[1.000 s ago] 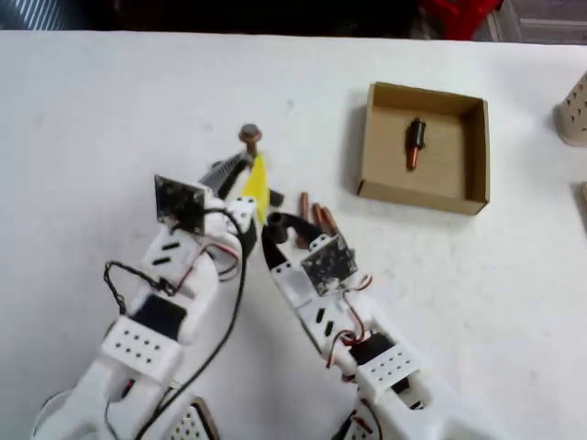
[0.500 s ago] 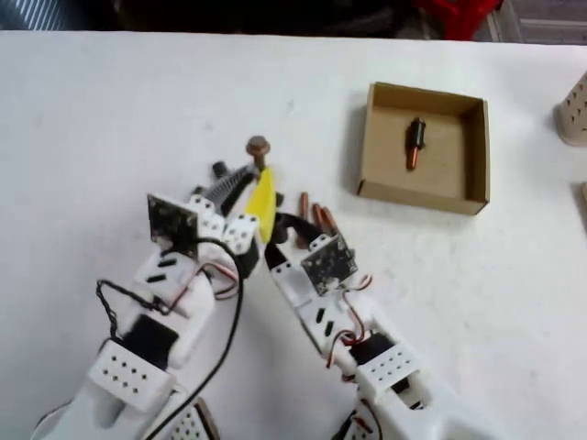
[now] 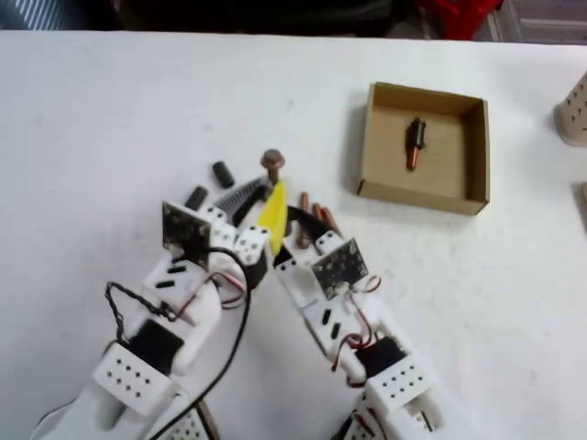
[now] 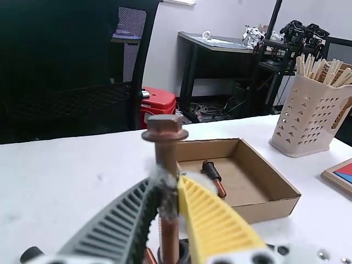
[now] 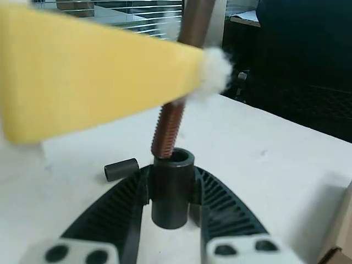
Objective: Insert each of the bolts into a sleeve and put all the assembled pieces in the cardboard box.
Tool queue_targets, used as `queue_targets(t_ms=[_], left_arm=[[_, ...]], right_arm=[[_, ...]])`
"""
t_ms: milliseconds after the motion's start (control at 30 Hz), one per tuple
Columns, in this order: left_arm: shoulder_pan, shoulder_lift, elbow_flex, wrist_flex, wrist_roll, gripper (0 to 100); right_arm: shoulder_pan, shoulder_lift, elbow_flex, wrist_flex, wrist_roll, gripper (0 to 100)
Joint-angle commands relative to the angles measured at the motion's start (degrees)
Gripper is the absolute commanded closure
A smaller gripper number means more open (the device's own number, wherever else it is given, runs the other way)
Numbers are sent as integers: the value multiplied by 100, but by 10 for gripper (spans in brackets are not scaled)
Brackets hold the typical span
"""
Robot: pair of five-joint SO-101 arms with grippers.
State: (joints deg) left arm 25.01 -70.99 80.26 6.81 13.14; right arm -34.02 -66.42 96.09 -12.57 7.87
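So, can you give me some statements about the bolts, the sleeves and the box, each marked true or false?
1. The left end effector grips a bolt. True.
2. The cardboard box is empty. False: one assembled piece lies in it.
3. The right end effector holds a sleeve upright. True.
4. The bolt's head points down at the sleeve. False: its threaded end is at the sleeve's mouth and its head is up.
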Motion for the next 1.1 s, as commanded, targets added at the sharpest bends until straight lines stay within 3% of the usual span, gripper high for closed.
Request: queue_targets(t_ms=[0, 167, 567, 1067], left_arm=[[145, -66, -97, -53, 26, 979], [154, -66, -255, -18, 18, 979], [303, 708, -870, 167, 26, 979], [286, 734, -897, 404, 26, 953]], right_arm=[[48, -787, 97, 558, 53, 981], [-119, -1103, 105, 1007, 53, 981], [31, -1112, 105, 998, 53, 981], [40, -1112, 105, 998, 53, 981]])
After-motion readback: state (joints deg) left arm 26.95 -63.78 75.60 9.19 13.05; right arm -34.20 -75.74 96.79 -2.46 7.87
